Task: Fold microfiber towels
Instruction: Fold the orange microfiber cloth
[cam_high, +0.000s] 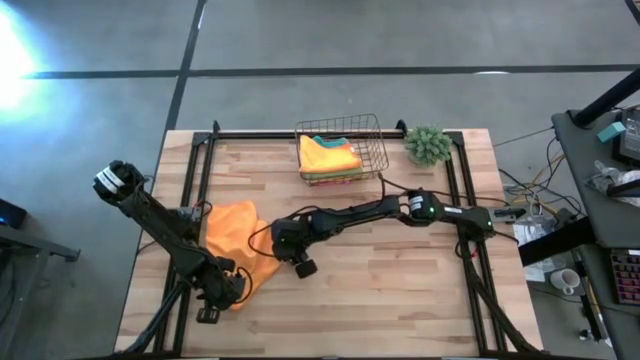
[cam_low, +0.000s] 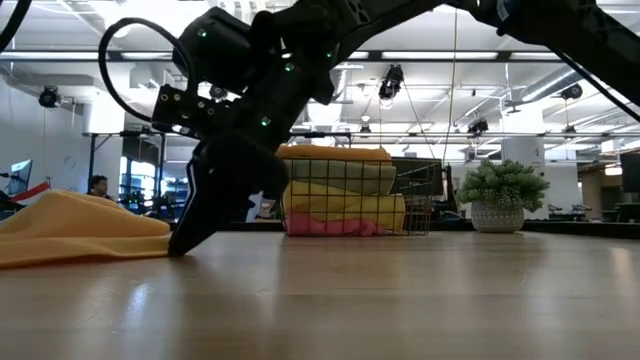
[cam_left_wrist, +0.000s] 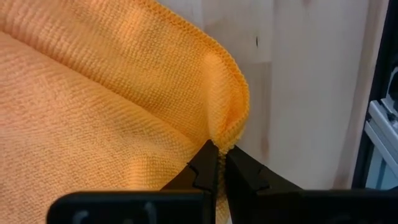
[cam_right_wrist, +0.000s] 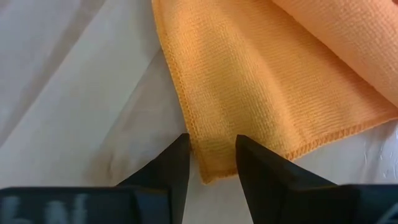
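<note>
An orange microfiber towel (cam_high: 235, 238) lies rumpled on the left half of the wooden table (cam_high: 400, 290). My left gripper (cam_left_wrist: 219, 152) is at the towel's near edge (cam_high: 240, 288) and is shut on it. My right gripper (cam_right_wrist: 211, 146) reaches in from the right (cam_high: 281, 257) and is open. Its two fingers stand on either side of a flat corner of the same towel (cam_right_wrist: 208, 165). In the low view its fingertip (cam_low: 183, 246) is down at the table top beside the towel (cam_low: 75, 228). My left gripper pinches the orange towel's hemmed edge (cam_left_wrist: 231, 132) between its two fingertips, where the hem curls round into a small pucker. The fingers come from above, slanting down. The cloth bulges up at the hold, and the rest of the towel lies slack on the table.
A wire basket (cam_high: 372, 130) with several folded towels stacked in it (cam_low: 340, 190) stands at the table's far middle. A small green plant (cam_high: 428, 145) sits to its right. The near and right parts of the table show bare wood.
</note>
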